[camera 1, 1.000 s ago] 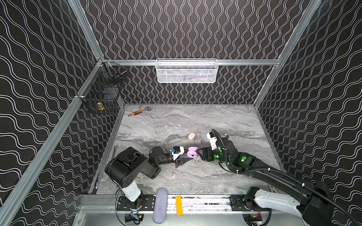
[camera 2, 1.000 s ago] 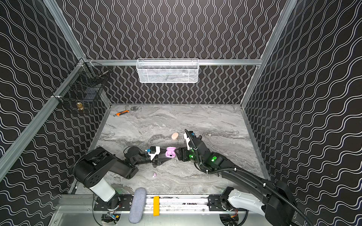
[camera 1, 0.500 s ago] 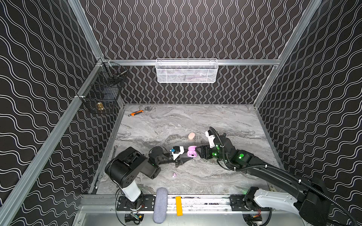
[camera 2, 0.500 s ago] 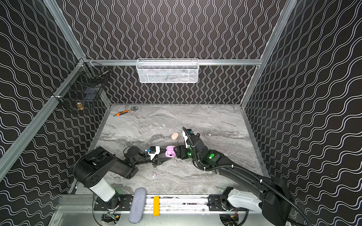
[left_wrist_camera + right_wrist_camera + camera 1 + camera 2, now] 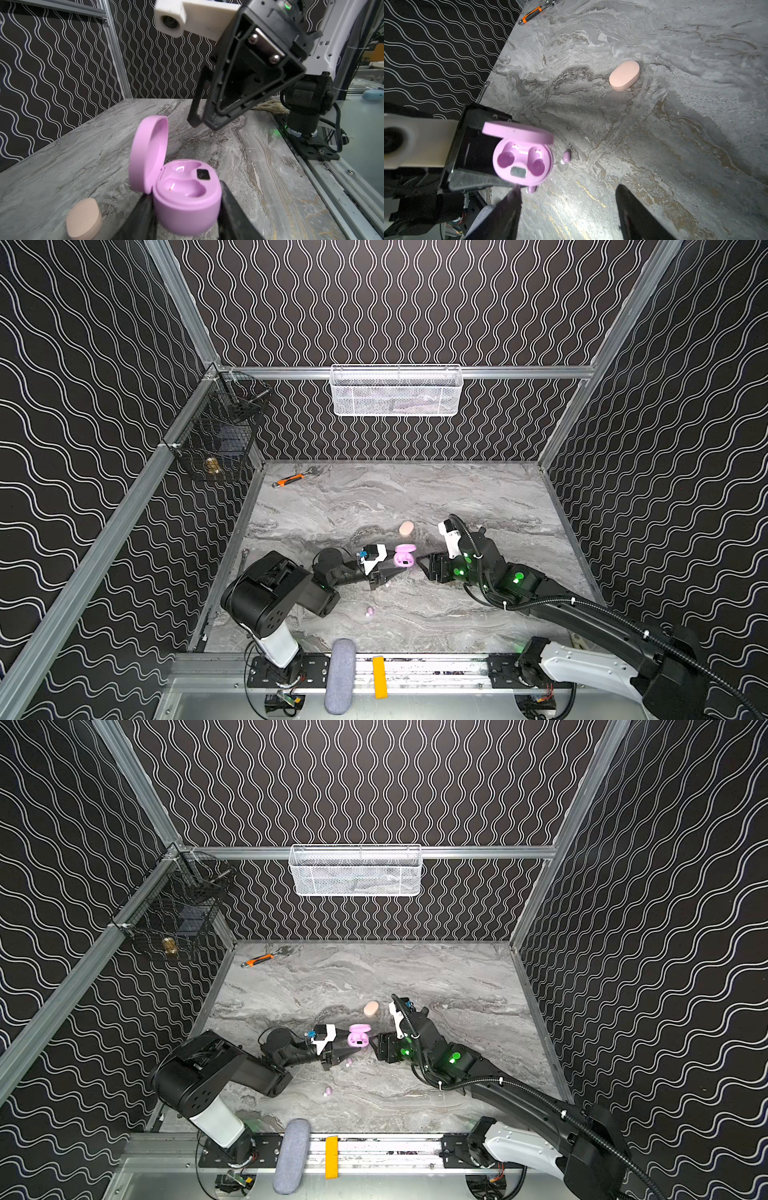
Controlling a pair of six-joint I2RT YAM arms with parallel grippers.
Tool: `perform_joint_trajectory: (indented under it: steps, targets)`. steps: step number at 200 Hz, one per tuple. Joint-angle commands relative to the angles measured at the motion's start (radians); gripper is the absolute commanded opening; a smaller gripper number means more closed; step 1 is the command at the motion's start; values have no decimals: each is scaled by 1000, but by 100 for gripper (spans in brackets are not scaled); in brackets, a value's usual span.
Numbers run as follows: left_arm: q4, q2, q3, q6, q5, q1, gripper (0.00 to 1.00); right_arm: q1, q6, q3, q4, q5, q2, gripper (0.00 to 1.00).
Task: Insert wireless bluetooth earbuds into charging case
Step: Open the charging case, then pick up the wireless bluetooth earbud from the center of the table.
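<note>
With your left gripper point(image 5: 395, 566) clenched on the open lilac-pink plastic oval case point(image 5: 187, 199), lower the released, empty right gripper point(image 5: 204, 124) over the tiny rounded lilac earbud point(image 5: 566, 156) lying on the marbled tabletop point(image 5: 675, 145) near it.

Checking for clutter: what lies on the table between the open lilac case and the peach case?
Only bare table lies between the lilac case and the peach case, clearest in the right wrist view.

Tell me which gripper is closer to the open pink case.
The left gripper. Its fingers grip the case at its base; the right gripper hangs open beside it, not touching.
</note>
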Motion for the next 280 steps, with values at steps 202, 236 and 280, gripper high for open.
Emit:
perform_joint_trajectory:
  steps: [202, 236, 280]
  targets:
    - [40, 10, 50, -146, 31, 213, 33, 59, 50, 22, 365, -175, 529, 36]
    - [40, 14, 52, -146, 38, 214, 33, 61, 36, 54, 367, -185, 578, 35]
    - [40, 22, 56, -142, 38, 214, 33, 61, 25, 96, 366, -196, 643, 33]
